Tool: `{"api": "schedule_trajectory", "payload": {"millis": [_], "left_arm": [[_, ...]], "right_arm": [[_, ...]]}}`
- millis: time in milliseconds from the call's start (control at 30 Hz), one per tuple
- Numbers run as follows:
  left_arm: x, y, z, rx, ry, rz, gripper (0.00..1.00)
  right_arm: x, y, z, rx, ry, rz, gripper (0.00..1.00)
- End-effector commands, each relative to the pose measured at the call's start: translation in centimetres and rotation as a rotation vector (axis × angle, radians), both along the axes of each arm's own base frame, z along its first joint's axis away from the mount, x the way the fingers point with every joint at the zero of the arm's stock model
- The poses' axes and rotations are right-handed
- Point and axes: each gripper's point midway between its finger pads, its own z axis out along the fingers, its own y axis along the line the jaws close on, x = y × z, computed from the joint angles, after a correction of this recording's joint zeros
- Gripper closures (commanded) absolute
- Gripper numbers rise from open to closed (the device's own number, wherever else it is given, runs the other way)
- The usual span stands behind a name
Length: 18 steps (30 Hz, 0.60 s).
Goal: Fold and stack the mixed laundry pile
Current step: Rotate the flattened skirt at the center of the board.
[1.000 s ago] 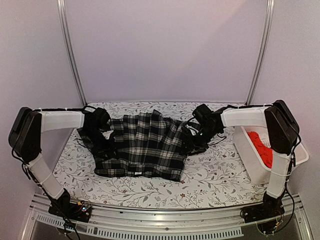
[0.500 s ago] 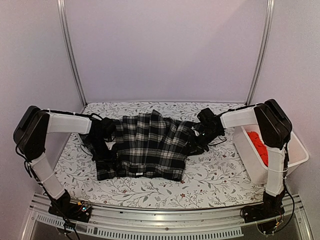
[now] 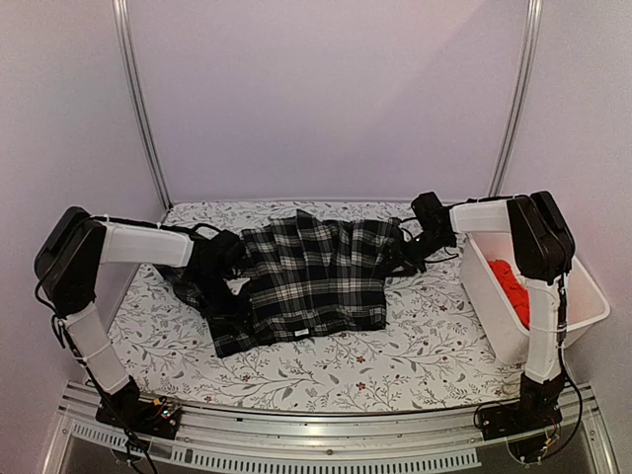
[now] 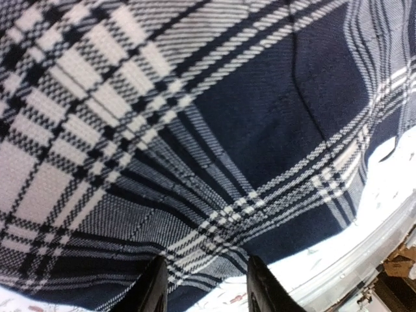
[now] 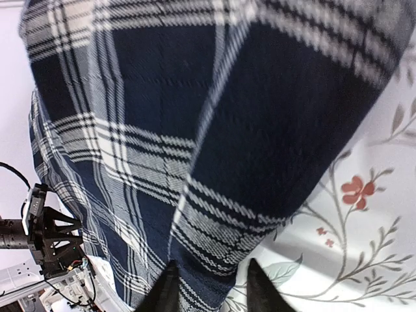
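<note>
Plaid garment (image 3: 314, 276), opposite edges under part-open left claw (image 4: 207, 292), right claw (image 5: 208, 286)

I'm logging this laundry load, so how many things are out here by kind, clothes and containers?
Garments: 2, the plaid garment spread on the floral table cover and the red garment in the basket
Baskets: 1, the white basket at the right edge of the table
Total: 3
</note>
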Motion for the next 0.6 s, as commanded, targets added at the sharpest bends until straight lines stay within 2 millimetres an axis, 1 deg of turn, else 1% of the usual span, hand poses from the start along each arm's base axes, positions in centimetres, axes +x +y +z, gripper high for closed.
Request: {"api": "schedule_trajectory", "payload": {"millis": [0,33,133,233,300,367,400,467,500,533,567], "left_arm": [[1.1,-0.9,0.7,-0.039,-0.059,-0.015,0.56],[1.5,-0.8,1.2,-0.041,-0.077,0.0,0.54],[3.1,0.2,3.2,-0.062,-0.146,0.082,0.48],[4.4,1.8,4.8,-0.092,-0.204,0.169,0.48],[4.7,3.5,5.0,-0.061,-0.22,0.226,0.48],[4.8,5.4,5.0,-0.044,-0.219,0.313,0.48],[5.0,6.4,5.1,-0.042,-0.225,0.369,0.48],[5.6,8.1,6.2,-0.077,-0.261,0.477,0.47],[5.9,9.1,6.7,-0.092,-0.279,0.537,0.45],[6.3,10.0,7.4,-0.115,-0.306,0.592,0.43],[6.5,10.8,7.7,-0.138,-0.323,0.643,0.38]], "right_arm": [[1.3,-0.2,2.1,0.009,-0.061,0.007,0.46],[1.2,-0.4,2.0,0.001,-0.056,-0.002,0.43],[0.1,-0.4,1.8,0.022,-0.014,-0.025,0.42],[-2.1,0.3,1.3,0.055,0.048,-0.036,0.41],[-3.5,1.0,1.3,0.057,0.065,-0.014,0.41],[-4.8,1.6,0.9,0.05,0.083,0.009,0.41],[-5.3,1.5,0.5,0.031,0.091,0.015,0.41],[-5.6,0.7,-0.4,-0.054,0.082,0.016,0.42],[-5.2,-0.1,-0.5,-0.118,0.055,0.012,0.42],[-4.6,-0.7,-0.2,-0.173,0.003,0.024,0.42],[-4.1,-1.0,0.4,-0.192,-0.034,0.029,0.42]]}}
